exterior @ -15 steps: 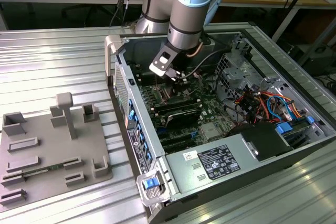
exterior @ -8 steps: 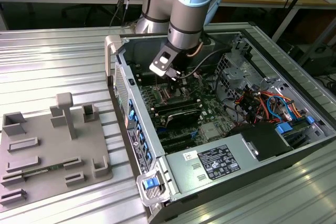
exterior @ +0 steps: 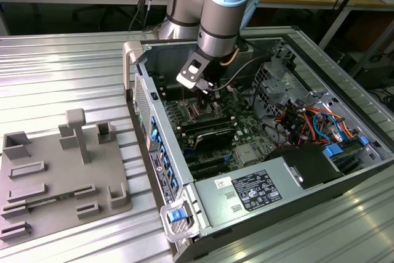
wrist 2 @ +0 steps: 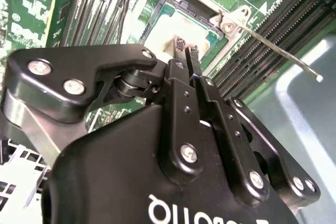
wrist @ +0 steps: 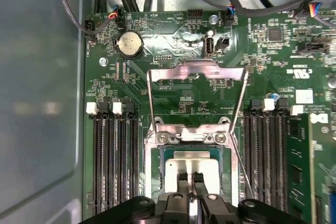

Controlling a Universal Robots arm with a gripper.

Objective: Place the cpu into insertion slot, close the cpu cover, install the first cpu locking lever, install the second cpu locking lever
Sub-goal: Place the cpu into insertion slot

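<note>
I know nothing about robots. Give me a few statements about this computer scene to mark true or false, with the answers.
1. The cpu lies in the insertion slot. True.
2. The cpu cover is shut over the chip. False: it stands raised open.
3. The gripper is outside the computer case. False: it is inside the case, right over the cpu.
4. Long memory slots run on both sides of the socket. True.

- arm (exterior: 218, 23): fat silver-grey tube segs w/ pale blue joint caps
- light grey bracket (exterior: 192, 72) at the wrist, dark cable (exterior: 237, 78) coming off it
- gripper (wrist 2: 186, 51): matte black, chunky link plates, silver screws everywhere, white lettering
</note>
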